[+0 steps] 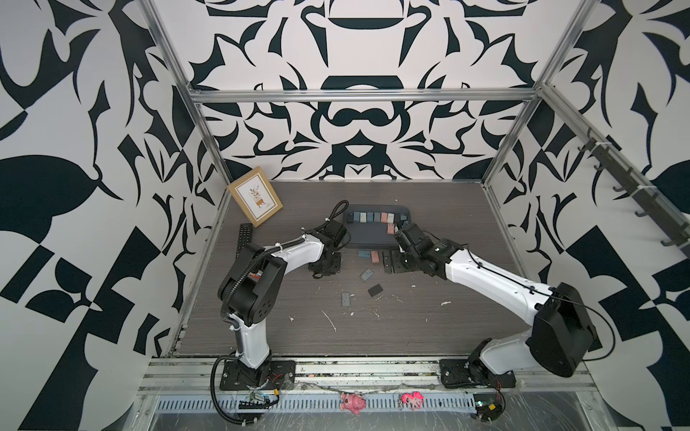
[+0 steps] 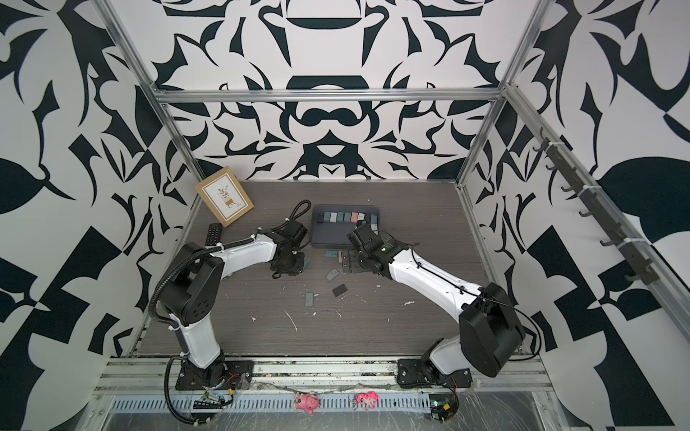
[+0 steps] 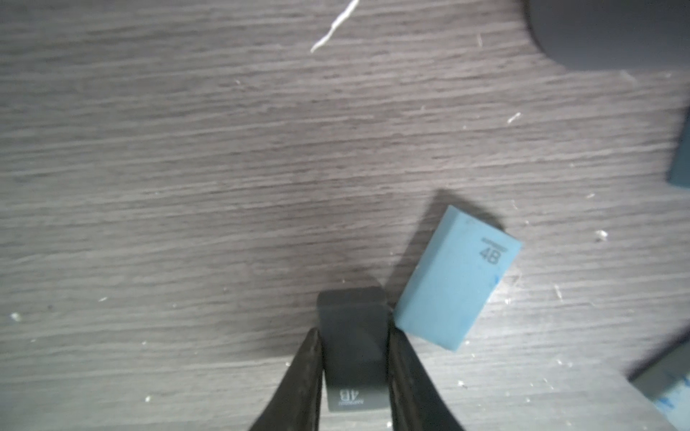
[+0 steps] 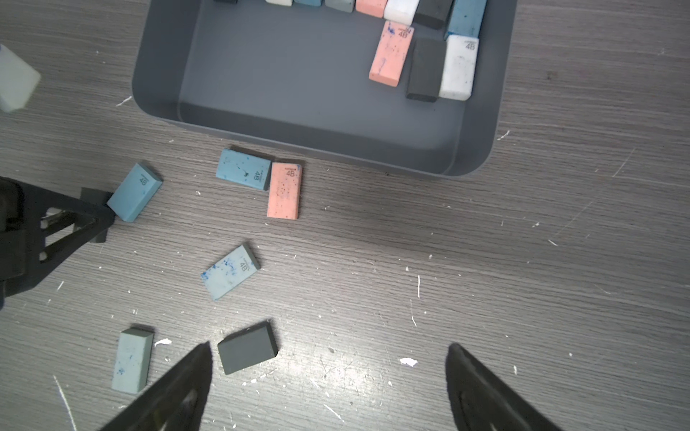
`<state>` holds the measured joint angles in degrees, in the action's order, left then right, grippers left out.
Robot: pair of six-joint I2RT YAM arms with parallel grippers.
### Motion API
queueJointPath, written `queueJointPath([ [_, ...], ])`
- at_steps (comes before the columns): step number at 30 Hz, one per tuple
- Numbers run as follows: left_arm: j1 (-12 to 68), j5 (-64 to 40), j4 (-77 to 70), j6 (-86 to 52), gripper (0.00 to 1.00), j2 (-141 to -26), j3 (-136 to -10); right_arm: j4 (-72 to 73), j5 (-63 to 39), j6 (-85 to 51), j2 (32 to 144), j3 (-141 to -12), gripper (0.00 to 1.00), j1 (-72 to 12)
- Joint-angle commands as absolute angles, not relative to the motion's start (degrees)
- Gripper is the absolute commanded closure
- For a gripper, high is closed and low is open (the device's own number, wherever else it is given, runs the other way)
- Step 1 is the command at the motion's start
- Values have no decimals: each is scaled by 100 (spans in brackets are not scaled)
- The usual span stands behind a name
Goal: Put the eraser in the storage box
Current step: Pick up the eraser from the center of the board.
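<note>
On the near part of the wood-grain table (image 1: 410, 328) lie three erasers, apart from one another: a pale grey-blue eraser (image 4: 132, 360), a loose dark eraser (image 4: 248, 347) and, a little farther, a speckled blue eraser (image 4: 230, 271). My right gripper (image 4: 328, 349) hangs above this stretch with its fingers (image 4: 179, 388) spread wide and nothing between them. To its left, my left gripper (image 3: 354, 334) points down at the table, both fingers pressed against opposite faces of the gripped eraser (image 3: 353, 358), a dark grey block marked 4B. I cannot tell whether the block rests on the table or is lifted clear. A light blue eraser (image 3: 457, 276) lies flat just beside that grip, one corner by a finger. Beyond, a blue eraser (image 4: 244, 174) and a pink eraser (image 4: 284, 190) lie touching, just in front of the storage box (image 4: 298, 141). The gripped eraser is outside the box, before its near rim, toward the left corner. Inside, a row of erasers (image 1: 373, 217) lines the far wall, and a trio of erasers (image 4: 425, 69) sits side by side near the right wall. At the far left a remote control (image 1: 244, 239) lies flat, and behind it a picture frame (image 1: 255, 201) stands in the corner.
</note>
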<state>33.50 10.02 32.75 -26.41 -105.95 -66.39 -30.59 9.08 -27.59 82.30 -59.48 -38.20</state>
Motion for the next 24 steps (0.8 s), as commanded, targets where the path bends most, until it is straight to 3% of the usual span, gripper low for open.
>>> queueJointPath([
  [1,3263,1218,3515,-2496,73,-10813,-6408,-3025,1039,-2848,8106,-5957,1,-3816],
  [14,3245,839,4078,-2450,81,-10084,-6994,-3197,861,-2865,7979,-6337,1,-3649],
  [24,3253,530,4305,-1995,81,-9994,-8505,-3237,224,-2890,7656,-6416,1,-2637],
])
